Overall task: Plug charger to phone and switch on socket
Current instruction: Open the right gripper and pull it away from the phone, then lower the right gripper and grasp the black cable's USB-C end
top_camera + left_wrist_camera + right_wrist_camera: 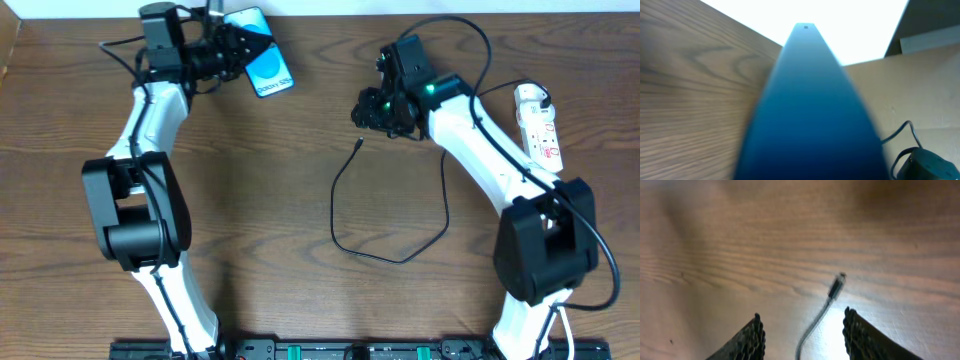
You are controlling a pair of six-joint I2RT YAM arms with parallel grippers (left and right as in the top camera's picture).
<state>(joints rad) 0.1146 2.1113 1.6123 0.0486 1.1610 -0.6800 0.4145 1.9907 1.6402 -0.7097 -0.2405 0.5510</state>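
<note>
Overhead, the wooden table [250, 200] fills the view, with the white socket [540, 125] lying at about 2 o'clock, right beside the right arm. The phone [265, 68] sits at 11 o'clock, its blue screen lit, and the left gripper [238, 48] is closed on its edge. The left wrist view shows the phone [810, 110] running away from the jaws. The charger [335, 215] loops thin and black across the middle, its plug tip [358, 143] ending just toward 7 o'clock of the right gripper [372, 112]. Seen from the right wrist, that gripper [802, 314] stands half spread and holds nothing, with the plug tip [836, 287] on the wood a little ahead of its fingers. The step in hand looks like picking up the plug end. Next the jaws likely need to drop and close squarely on the tip, then carry it toward 10 o'clock to the phone. Dark writing on the screen seems to read "Galaxy"; the socket's red marks are too small to read
</note>
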